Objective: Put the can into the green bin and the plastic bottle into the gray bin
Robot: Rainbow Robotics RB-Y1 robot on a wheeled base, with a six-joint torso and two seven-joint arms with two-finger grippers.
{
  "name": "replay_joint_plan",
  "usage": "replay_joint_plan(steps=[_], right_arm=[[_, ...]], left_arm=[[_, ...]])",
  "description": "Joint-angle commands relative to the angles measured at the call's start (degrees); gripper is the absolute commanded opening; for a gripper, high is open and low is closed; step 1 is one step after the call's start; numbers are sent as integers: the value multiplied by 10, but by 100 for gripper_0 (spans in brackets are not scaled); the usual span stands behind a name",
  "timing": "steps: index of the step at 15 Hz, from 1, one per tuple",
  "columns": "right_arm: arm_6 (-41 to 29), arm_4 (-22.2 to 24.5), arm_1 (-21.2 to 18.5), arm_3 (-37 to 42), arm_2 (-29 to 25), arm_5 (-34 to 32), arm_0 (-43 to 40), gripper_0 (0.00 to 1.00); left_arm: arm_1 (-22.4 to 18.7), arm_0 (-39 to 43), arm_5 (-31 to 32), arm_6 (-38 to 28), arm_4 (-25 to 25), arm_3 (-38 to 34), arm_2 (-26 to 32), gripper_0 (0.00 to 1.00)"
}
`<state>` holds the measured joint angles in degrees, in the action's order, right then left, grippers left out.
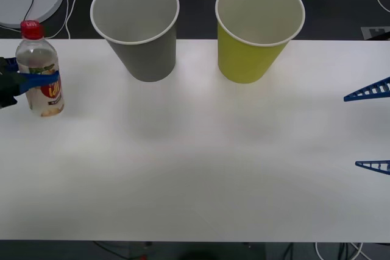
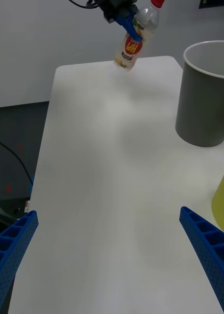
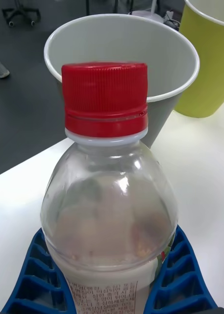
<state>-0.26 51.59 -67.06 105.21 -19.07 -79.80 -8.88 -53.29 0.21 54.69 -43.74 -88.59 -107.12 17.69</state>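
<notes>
A: Far left first. Left claw (image 1: 38,81) is pinching the plastic bottle (image 1: 40,71) round its mid-body, blue fingers (image 3: 178,274) hugging both sides w/ the label between them. Upright, red cap (image 3: 104,98) on top.

B: On the worktop (image 1: 195,168) or lifted?

A: Front view can't settle it, the base sits low by the left edge. In the right wrist view the bottle (image 2: 135,37) seems a touch clear of the far corner, so prob lifted, but that's a guess.

B: Why grab it at the waist?

A: Imo it keeps the bottle vertical & the neck free, so it can go base-first into the gray bin (image 1: 135,25). That bin's the nearer one, next along to the right at the back edge.

B: Then the green bin (image 1: 259,28)?

A: Just right of the gray, standing apart, both mouths up. Looks empty from the front.

B: Right side?

A: Right claw (image 1: 372,127) at the right edge, fingers spread wide, holding nothing, idle over bare worktop.

B: Left wrist view adds?

A: Gray bin (image 3: 116,54) straight behind the cap, green (image 3: 207,59) off to one side. So the bottle's lined up w/ its target
</notes>
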Motion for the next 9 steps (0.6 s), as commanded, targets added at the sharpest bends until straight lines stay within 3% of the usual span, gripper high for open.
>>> replay_joint_plan(steps=[1,5,9], right_arm=[[0,0,0,0,0,0,0,100],[0,0,0,0,0,0,0,100],[0,0,0,0,0,0,0,100]], left_arm=[[-30,-32,37,-42,-5,0,5,0],[-57,-85,88,-64,-31,0,6,0],[-58,-121,125,-78,-53,2,6,0]])
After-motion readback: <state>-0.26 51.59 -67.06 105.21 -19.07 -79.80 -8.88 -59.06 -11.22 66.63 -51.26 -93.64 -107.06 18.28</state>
